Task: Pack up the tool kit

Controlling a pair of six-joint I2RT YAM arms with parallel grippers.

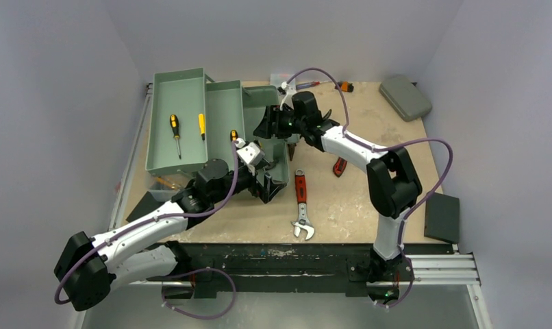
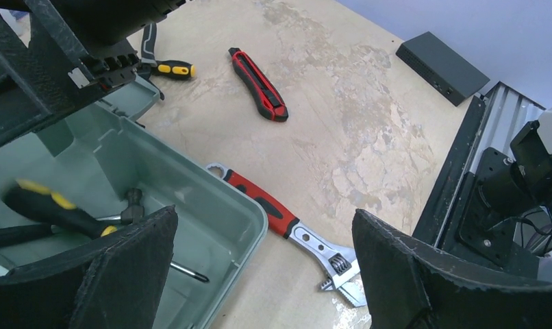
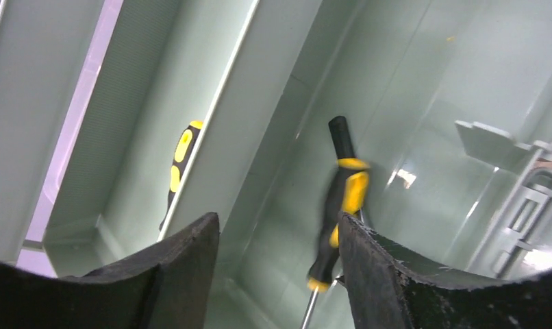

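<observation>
Partly arm-hidden toolbox; screwdriver inside blurred; left gripper, right gripper spread apart, empty

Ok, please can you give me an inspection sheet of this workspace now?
Surface: table worn, bare wood.
Job's things: toolbox open, trays out; screwdrivers inside; wrench, knife, pliers outside.
Clutter: grey case; black box.
Grippers: left open, empty; right open, empty, over the toolbox.
Cables: purple cables loop off both arms.
Surroundings: plain walls; nothing else seen.
</observation>
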